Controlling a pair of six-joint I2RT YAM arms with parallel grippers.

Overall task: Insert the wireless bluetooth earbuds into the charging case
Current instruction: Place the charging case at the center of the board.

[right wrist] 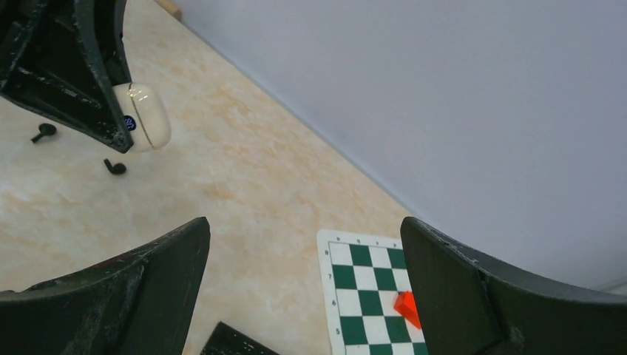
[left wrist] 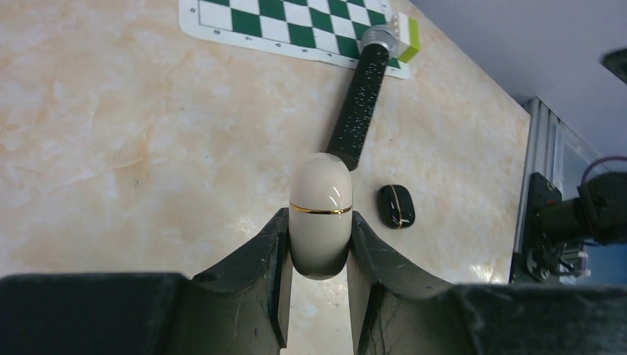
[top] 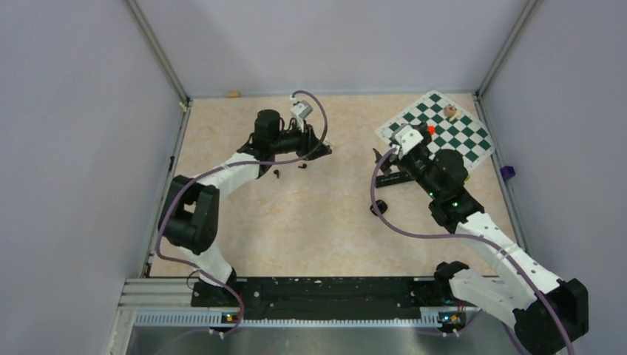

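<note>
The left jaws are clamped on a cream capsule (left wrist: 320, 214), the right jaws gape wide and empty, an earbud (top: 277, 174) and a second earbud (top: 302, 166) lie on the surface (top: 325, 237) left of centre in the top view, and the black charging case (top: 378, 206) rests right of centre.

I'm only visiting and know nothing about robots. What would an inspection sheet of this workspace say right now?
Surface: beige marbled table, no spill seen.
Job's things: two black earbuds lie loose near the left arm; black charging case looks closed and sits apart from them.
Clutter: black cylinder; chess mat carrying a red piece and a brown piece.
Grippers: left gripper shut on a cream capsule; right gripper open, empty.
Cables: purple cables run along both arms.
Surroundings: plain grey walls.
</note>
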